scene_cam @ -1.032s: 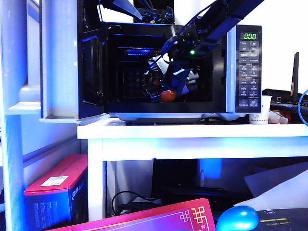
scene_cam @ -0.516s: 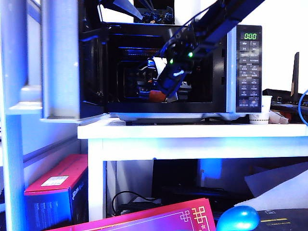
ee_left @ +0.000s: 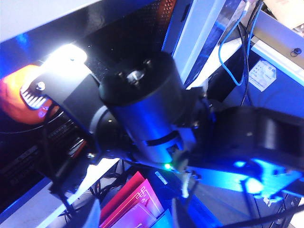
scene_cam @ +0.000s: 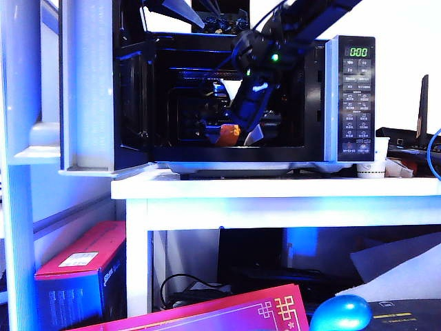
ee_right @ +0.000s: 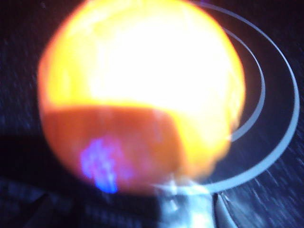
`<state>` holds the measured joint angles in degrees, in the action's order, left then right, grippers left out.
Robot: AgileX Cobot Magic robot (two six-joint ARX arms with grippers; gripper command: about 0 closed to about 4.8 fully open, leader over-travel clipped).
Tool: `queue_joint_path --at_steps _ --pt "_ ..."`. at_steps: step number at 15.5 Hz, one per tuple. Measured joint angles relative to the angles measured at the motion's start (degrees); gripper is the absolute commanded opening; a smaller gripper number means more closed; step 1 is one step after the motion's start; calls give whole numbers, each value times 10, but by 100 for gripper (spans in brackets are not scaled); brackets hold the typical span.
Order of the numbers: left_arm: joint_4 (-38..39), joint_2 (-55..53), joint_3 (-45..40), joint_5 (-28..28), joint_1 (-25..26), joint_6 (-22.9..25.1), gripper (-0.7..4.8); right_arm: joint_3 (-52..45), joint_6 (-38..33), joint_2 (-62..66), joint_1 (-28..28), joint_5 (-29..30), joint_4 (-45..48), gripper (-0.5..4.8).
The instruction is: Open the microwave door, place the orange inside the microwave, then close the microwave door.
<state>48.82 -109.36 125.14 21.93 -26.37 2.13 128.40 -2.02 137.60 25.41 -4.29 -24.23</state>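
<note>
Microwave (scene_cam: 348, 96) stands on the tabletop (scene_cam: 275, 187), door (scene_cam: 86, 83) swung wide. Inside, the right tool (scene_cam: 238, 134) seemingly spread around the orange (scene_cam: 228, 132) on the turntable. Left tool's state unclear. Placing; next retreat, shut door.

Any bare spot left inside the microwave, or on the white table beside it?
Inside the microwave, floor left of the orange looks bare; the right gripper crowds the middle. The white table shows only a front strip. The left gripper is only partly seen.
</note>
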Motion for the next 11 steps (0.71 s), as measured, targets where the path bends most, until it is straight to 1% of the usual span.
queue_joint_path --at_steps 4,11 --pt "0 0 0 0 0 0 207 0 59 -25 0 -26 -72 479" --pt "0 0 0 2 0 0 207 3 88 -37 2 -54 -116 479"
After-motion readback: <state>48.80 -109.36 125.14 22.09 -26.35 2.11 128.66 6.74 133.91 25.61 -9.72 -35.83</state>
